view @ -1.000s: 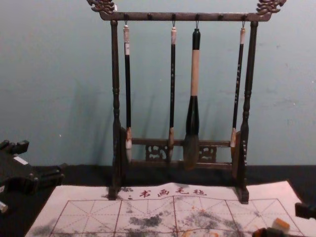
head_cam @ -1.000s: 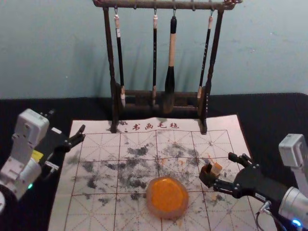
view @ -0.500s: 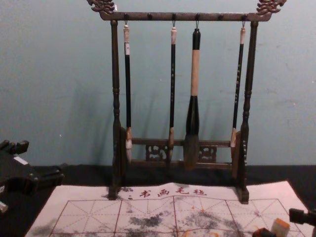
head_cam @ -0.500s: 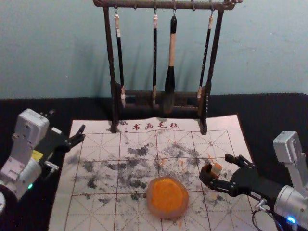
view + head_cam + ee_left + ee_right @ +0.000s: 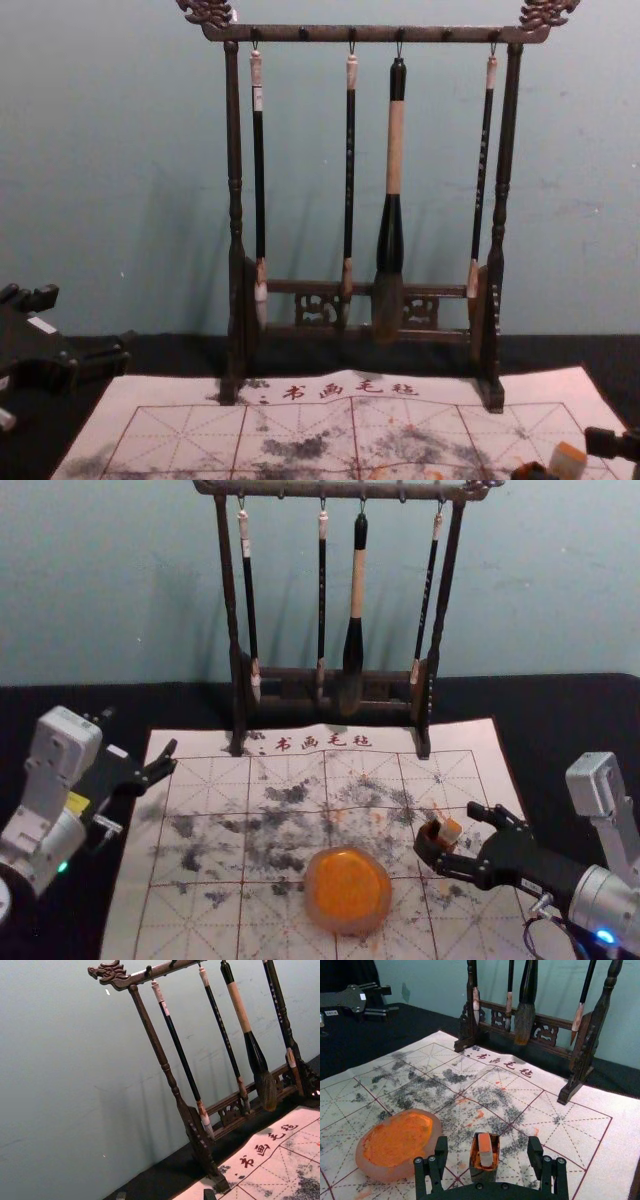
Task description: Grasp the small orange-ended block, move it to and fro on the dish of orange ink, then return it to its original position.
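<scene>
Blue-green wall (image 5: 100, 590) behind; pale mat (image 5: 488, 744) lettered 书画毛毡. Orange-ended block (image 5: 450, 831) flanked, untouched, by spread right end effector (image 5: 464, 835); left end effector (image 5: 139, 732) held spread near mat's left edge.

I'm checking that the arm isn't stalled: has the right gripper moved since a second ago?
Yes, slightly. In the chest view the right gripper has shifted toward the robot's left and lower, judged against the brush rack.

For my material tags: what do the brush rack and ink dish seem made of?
The brush rack looks like dark-stained wood with a slight sheen, judging by its turned posts and carved ends. The ink dish has a smooth, rounded, pale pinkish rim: stone, resin or plastic all seem possible.
</scene>
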`<state>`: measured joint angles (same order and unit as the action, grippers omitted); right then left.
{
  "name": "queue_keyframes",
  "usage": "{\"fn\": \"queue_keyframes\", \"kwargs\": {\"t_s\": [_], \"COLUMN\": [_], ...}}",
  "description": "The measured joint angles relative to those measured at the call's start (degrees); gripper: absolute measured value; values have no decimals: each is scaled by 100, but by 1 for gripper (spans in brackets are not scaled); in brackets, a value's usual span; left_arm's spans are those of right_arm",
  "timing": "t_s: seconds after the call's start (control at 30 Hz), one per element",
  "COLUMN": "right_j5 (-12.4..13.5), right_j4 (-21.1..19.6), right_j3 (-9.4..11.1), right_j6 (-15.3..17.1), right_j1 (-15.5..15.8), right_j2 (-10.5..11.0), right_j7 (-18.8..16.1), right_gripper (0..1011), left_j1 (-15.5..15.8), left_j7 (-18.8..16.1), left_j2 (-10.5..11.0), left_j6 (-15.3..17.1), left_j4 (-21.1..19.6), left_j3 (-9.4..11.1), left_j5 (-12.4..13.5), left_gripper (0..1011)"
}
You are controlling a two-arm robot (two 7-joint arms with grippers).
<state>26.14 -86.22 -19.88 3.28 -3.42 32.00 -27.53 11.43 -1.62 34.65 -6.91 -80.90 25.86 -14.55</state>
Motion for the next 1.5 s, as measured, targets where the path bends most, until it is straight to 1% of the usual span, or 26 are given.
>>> {"fn": "queue_keyframes", "kwargs": {"t_s": [0.5, 0.67, 0.83, 0.87, 0.9, 0.93, 0.97, 1.0, 1.03, 1.07, 1.13, 1.17, 1.27, 1.3, 1.4, 1.5], "right_j5": [-2, -3, -3, -4, -5, -5, -5, -5, -5, -5, -5, -5, -5, -5, -5, -5], "right_j4": [-3, -4, -4, -4, -4, -4, -4, -4, -4, -4, -4, -4, -4, -4, -4, -4], "right_j3": [-6, -8, -10, -10, -10, -10, -10, -10, -10, -10, -10, -10, -10, -10, -10, -10], "right_j6": [-22, -26, -30, -31, -31, -32, -32, -33, -33, -34, -34, -34, -34, -34, -34, -34], "right_j1": [4, 4, 4, 4, 4, 4, 4, 4, 4, 4, 4, 4, 4, 4, 4, 4], "right_j2": [1, 1, 1, 1, 1, 1, 1, 1, 1, 1, 1, 1, 1, 1, 1, 1], "right_j7": [12, 15, 18, 18, 18, 18, 18, 18, 18, 18, 18, 18, 18, 18, 18, 18], "right_gripper": [1000, 927, 763, 746, 708, 708, 678, 627, 611, 548, 508, 448, 387, 333, 225, 169], "left_j1": [0, 0, 0, 0, 0, 0, 0, 0, 0, 0, 0, 0, 0, 0, 0, 0], "left_j7": [0, 0, 0, 0, 0, 0, 0, 0, 0, 0, 0, 0, 0, 0, 0, 0], "left_j2": [0, 0, 0, 0, 0, 0, 0, 0, 0, 0, 0, 0, 0, 0, 0, 0], "left_j6": [0, 0, 0, 0, 0, 0, 0, 0, 0, 0, 0, 0, 0, 0, 0, 0], "left_j4": [0, 0, 0, 0, 0, 0, 0, 0, 0, 0, 0, 0, 0, 0, 0, 0], "left_j3": [0, 0, 0, 0, 0, 0, 0, 0, 0, 0, 0, 0, 0, 0, 0, 0], "left_j5": [0, 0, 0, 0, 0, 0, 0, 0, 0, 0, 0, 0, 0, 0, 0, 0], "left_gripper": [1001, 1001, 1001, 1001, 1001, 1001, 1001, 1002, 1002, 1001, 1001, 1001, 1001, 1001, 1001, 1002]}}
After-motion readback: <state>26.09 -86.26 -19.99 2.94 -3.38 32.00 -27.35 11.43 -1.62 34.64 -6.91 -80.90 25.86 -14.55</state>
